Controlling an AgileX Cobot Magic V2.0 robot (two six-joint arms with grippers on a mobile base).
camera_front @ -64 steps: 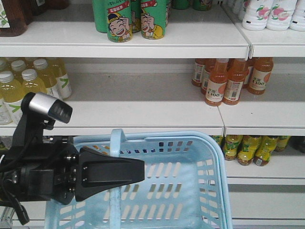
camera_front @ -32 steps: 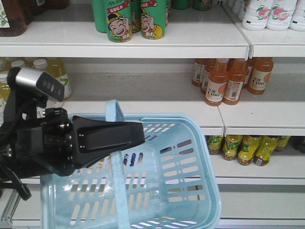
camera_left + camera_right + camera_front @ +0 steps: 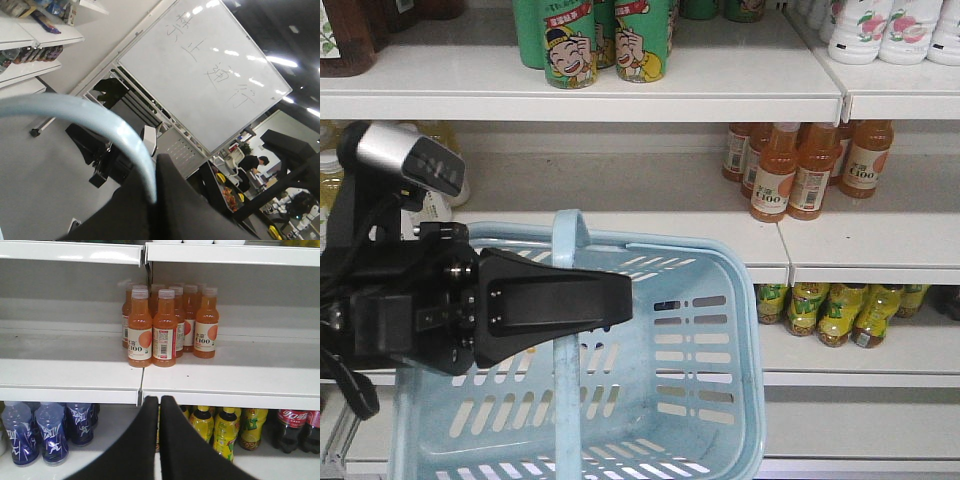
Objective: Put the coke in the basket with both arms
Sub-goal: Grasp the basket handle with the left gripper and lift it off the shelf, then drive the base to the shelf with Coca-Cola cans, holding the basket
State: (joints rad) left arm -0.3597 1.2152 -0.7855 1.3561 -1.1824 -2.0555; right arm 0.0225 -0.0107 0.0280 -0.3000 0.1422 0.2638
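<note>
The light blue slotted basket [image 3: 705, 345] hangs tilted in front of the shelves, its open side turned towards the front camera. My left gripper [image 3: 620, 300] is shut on the basket's flat handle [image 3: 567, 232]. In the left wrist view that handle [image 3: 100, 117] curves as a pale blue arc into the closed black jaws of the left gripper [image 3: 157, 185]. My right gripper [image 3: 160, 399] is shut with nothing in it, pointing at the front lip of a shelf. It does not appear in the front view. The coke is at the lower right of the right wrist view.
White shelves [image 3: 620, 245] carry orange C100 bottles [image 3: 165, 327], green cartoon cans [image 3: 595, 40] and pale yellow bottles [image 3: 440, 165]. The lower shelf holds blue bottles [image 3: 45, 432], yellow-labelled bottles [image 3: 225, 432] and dark cola bottles with red labels [image 3: 290, 427]. A whiteboard [image 3: 200, 65] stands behind.
The left gripper has risen with the handle in it, lifting the basket. The basket has swung and tilted so that its inside faces the front camera more.
</note>
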